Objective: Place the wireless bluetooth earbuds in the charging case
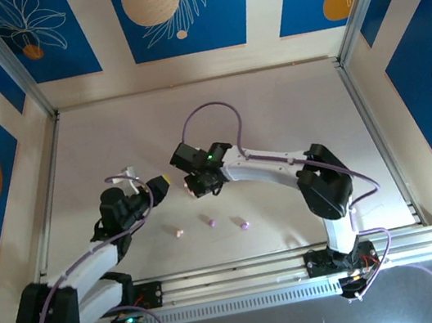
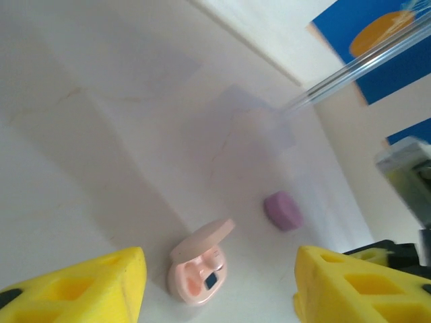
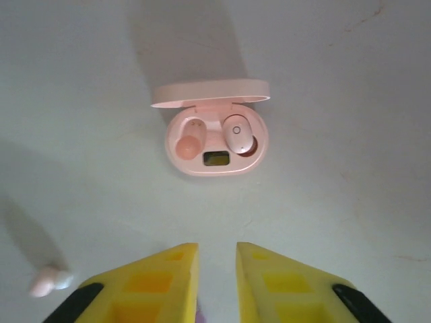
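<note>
While your right gripper [image 3: 217,247] hangs narrowly parted and empty, the open pink case [image 3: 215,158] sits at twelve o'clock, one earbud [image 3: 238,134] seated; your left gripper [image 2: 220,269] is spread wide.

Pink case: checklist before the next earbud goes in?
1. Pink case lid up: ok.
2. One earbud seated in it: ok.
3. Other slot free: ok, looks empty.
4. Loose pink earbud on the table, apart from the case: ok.
5. Right fingers holding an earbud: not ok, empty and narrowly apart.
6. Left fingers clear of the case: ok, wide apart.
</note>
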